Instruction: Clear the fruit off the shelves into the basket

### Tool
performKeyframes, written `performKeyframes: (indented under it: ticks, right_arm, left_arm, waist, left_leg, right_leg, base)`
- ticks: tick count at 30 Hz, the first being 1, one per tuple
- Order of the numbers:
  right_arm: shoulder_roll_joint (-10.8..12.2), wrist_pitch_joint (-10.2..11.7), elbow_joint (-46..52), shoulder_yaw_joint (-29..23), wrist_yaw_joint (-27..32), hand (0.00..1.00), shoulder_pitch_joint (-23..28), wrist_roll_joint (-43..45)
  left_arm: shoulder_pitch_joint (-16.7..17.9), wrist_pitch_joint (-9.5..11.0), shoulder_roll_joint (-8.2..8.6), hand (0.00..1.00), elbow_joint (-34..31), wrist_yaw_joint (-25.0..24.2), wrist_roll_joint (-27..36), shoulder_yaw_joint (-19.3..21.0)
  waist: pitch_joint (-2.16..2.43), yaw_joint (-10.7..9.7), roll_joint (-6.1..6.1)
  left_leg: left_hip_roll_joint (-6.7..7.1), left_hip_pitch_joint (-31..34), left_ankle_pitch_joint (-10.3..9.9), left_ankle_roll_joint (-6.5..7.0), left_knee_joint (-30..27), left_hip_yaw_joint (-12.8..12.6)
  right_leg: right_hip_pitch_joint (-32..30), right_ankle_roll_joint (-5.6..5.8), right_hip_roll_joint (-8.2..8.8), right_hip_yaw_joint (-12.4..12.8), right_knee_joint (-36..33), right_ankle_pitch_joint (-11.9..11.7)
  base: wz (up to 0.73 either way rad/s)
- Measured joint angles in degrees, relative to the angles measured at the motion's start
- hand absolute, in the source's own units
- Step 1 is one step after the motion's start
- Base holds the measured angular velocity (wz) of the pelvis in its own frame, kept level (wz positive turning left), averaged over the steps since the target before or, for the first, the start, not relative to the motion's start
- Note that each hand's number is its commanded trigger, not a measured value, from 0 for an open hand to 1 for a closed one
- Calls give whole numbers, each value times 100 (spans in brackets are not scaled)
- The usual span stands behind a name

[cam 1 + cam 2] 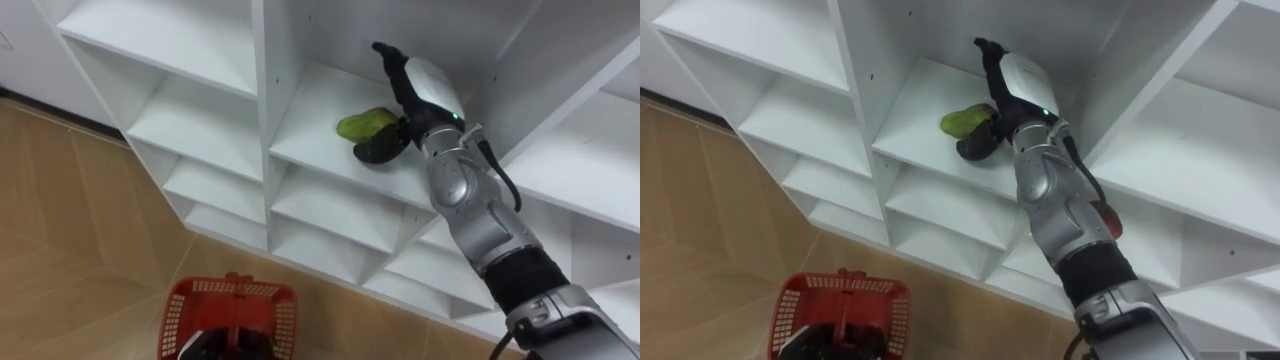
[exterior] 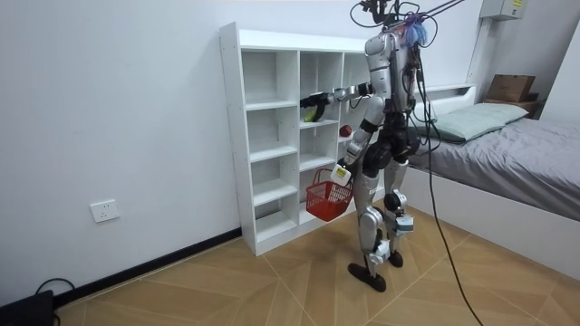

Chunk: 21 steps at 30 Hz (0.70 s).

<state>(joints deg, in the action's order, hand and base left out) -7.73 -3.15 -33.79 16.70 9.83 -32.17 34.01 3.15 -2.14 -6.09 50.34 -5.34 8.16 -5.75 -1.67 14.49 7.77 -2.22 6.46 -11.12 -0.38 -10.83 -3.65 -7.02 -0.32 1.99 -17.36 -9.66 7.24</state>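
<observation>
A green fruit (image 1: 362,123) lies on an upper shelf of the white closet (image 1: 300,130). My right hand (image 1: 432,88) reaches into that compartment. Its fingers stretch straight past the fruit toward the back wall, and its dark thumb (image 1: 381,149) rests against the fruit's near side. My left hand (image 1: 226,346) hangs low, curled round the handle of a red basket (image 1: 176,312). In the room view I stand facing the closet (image 2: 272,136) with the basket (image 2: 326,201) at thigh height. A red fruit (image 1: 1106,219) shows on a lower shelf, partly behind my right forearm.
The closet has several open white compartments, and those to the left hold nothing. Wooden floor (image 1: 60,220) lies below. In the room view a bed (image 2: 507,154) stands behind me at the room view's right.
</observation>
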Motion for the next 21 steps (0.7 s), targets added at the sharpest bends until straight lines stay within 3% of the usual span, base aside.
performKeyframes:
  ticks: [3,9,21]
  right_arm:
    - [-2,1,0,0,-2,0,-12,0]
    - [-17,10,-170,3,-16,0,-144,-2]
    - [-52,-79,-161,30,-616,0,-208,3]
  left_arm:
    - [-43,-2,-1,100,33,0,-1,0]
    - [-60,-5,-6,100,35,0,-15,-8]
    - [-121,-43,-7,100,35,-72,1,-6]
  waist:
    - [-25,-3,2]
    - [-33,0,19]
    - [-22,1,54]
  left_leg:
    - [0,9,11,-3,0,1]
    - [0,38,27,-2,-12,-19]
    - [-8,138,46,-7,-90,-65]
  right_leg:
    - [-2,-5,0,-4,0,-3]
    - [-19,-25,3,-18,-3,-16]
    - [-127,-69,15,4,-63,-45]
  base:
    - [0]
    - [0]
    - [0]
